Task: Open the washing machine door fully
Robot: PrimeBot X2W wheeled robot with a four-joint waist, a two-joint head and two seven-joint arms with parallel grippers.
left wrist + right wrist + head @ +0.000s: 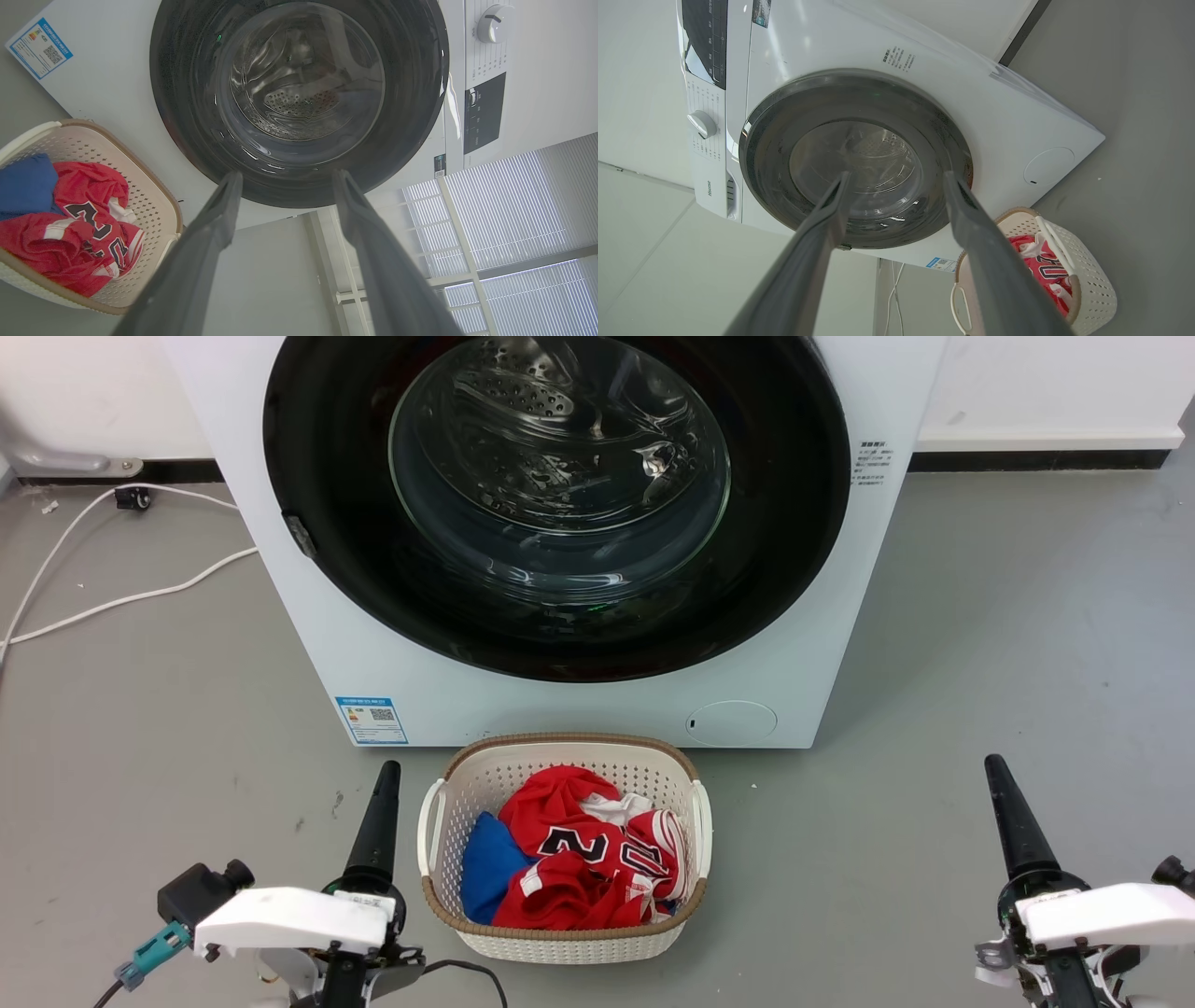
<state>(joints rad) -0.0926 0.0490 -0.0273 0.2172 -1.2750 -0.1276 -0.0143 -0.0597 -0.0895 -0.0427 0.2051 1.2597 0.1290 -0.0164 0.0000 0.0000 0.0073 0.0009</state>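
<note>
The washing machine [579, 714] is a white box straight ahead on the grey floor. Its washing machine door [560, 485] is a big glossy black round with a clear glass bowl, lying flat against the front; a small dark catch [299, 535] sits on its left rim. My left gripper [386, 775] rests low at the left, well short of the machine. My right gripper [995, 767] rests low at the right. In the wrist views the left gripper [287, 175] and the right gripper [897, 175] are open and empty, each facing the door [299, 93] [854, 154] from a distance.
A white woven basket [569, 742] with a red jersey [588, 859] and a blue cloth stands on the floor between my grippers, right before the machine. A white cable [121, 602] trails over the floor at the left. The control dial [495, 23] sits beside the door.
</note>
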